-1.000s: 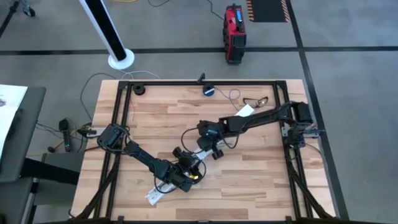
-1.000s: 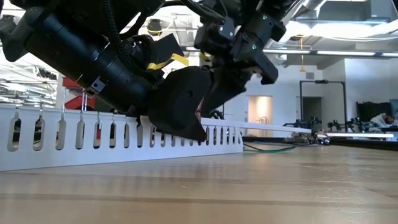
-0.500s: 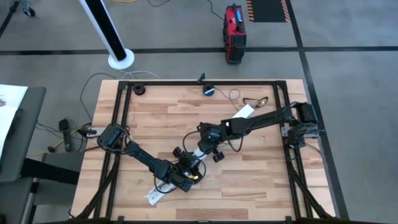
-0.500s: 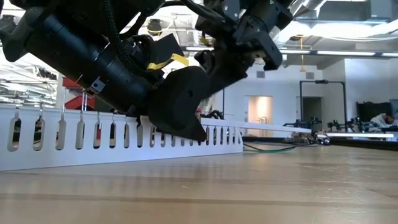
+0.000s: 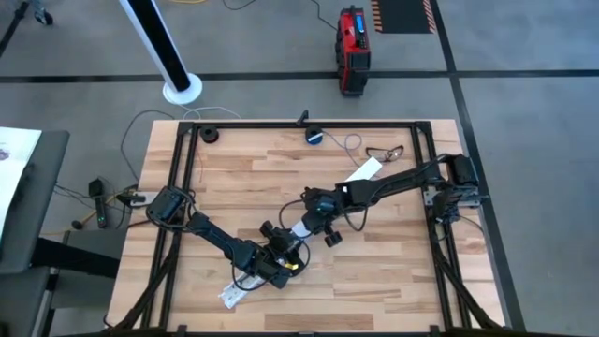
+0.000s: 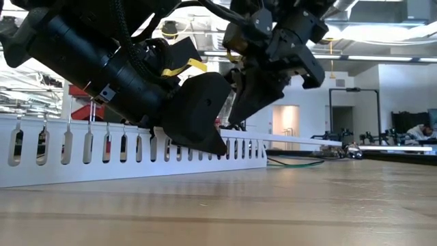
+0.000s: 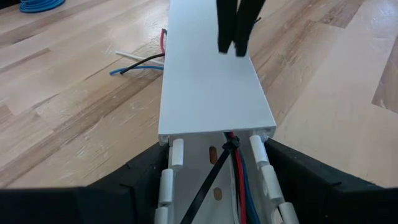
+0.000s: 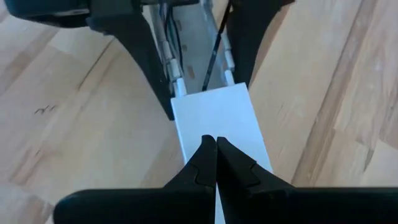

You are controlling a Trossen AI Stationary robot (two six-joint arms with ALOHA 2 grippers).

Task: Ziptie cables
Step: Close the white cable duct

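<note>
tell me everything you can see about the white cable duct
The white cable duct is a long slotted plastic channel lying flat on the wooden table. A smooth white lid covers most of it; the open end shows red, blue and dark cables and a black ziptie. The left gripper straddles that open end, fingers outside the slotted walls. The right gripper, closed, hovers at the lid.

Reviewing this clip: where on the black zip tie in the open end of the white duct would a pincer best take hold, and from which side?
Probably its free tail. The black zip tie runs slantwise through the open end of the white slotted duct, above the red and blue cables. Come from straight above: the left pincer straddles the side walls and the cover closes the rest. The shut right pincer is over the cover.
</note>
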